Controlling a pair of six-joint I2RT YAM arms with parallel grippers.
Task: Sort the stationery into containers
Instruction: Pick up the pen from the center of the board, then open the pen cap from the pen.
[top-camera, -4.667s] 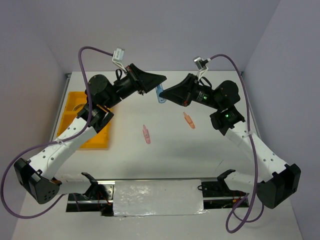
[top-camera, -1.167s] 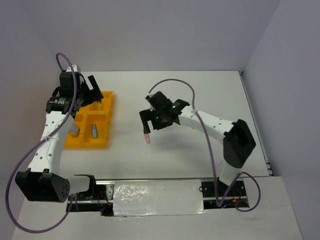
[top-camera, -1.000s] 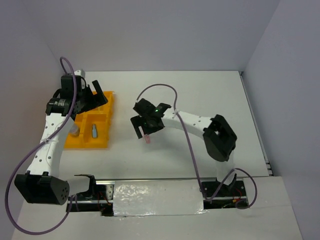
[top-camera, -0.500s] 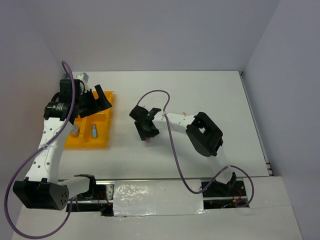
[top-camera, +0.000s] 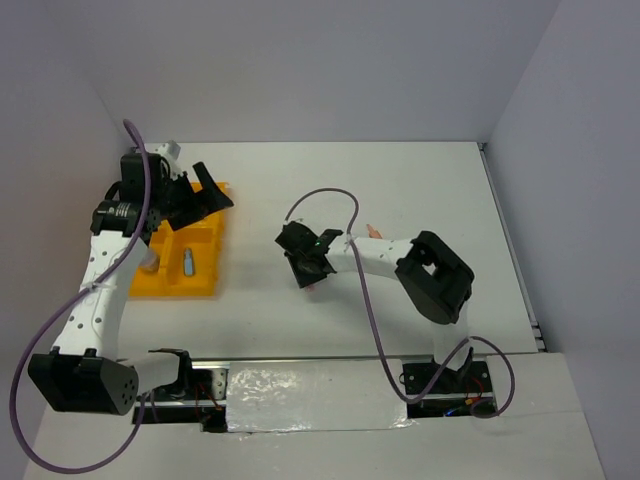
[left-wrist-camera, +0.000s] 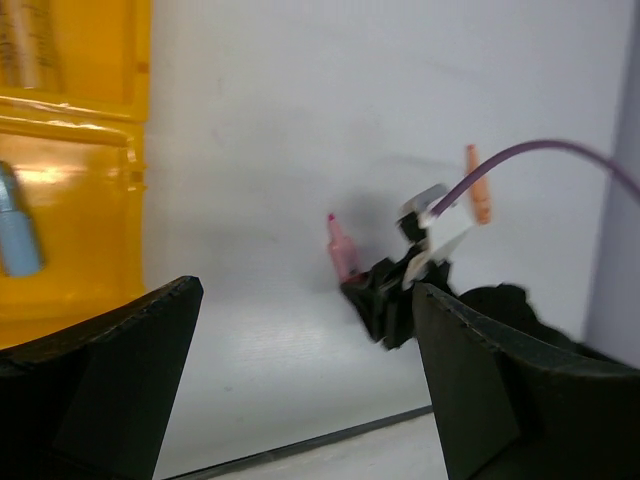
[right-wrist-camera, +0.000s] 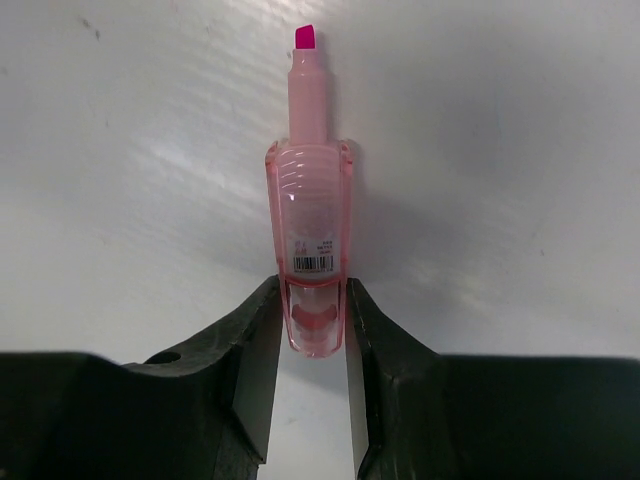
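1. Right wrist view: my right pincer (right-wrist-camera: 310, 295) is nearly closed, its two fingers pressing both sides of the rear end of the pink marker (right-wrist-camera: 309, 210).
2. That marker lies flat on the white table (right-wrist-camera: 500, 150), tip pointing away from me.
3. My left pincer (left-wrist-camera: 300, 380) gapes wide, holding nothing, above the far end of the yellow tray (left-wrist-camera: 70, 220).
4. An orange marker (left-wrist-camera: 478, 196) lies on the table, apart from the tray.

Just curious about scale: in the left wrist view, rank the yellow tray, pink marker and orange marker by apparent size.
1. yellow tray, by far the largest, even cropped.
2 or 3. pink marker and orange marker look alike; the pink one is partly hidden and seems nearer the camera, so I won't rank them.
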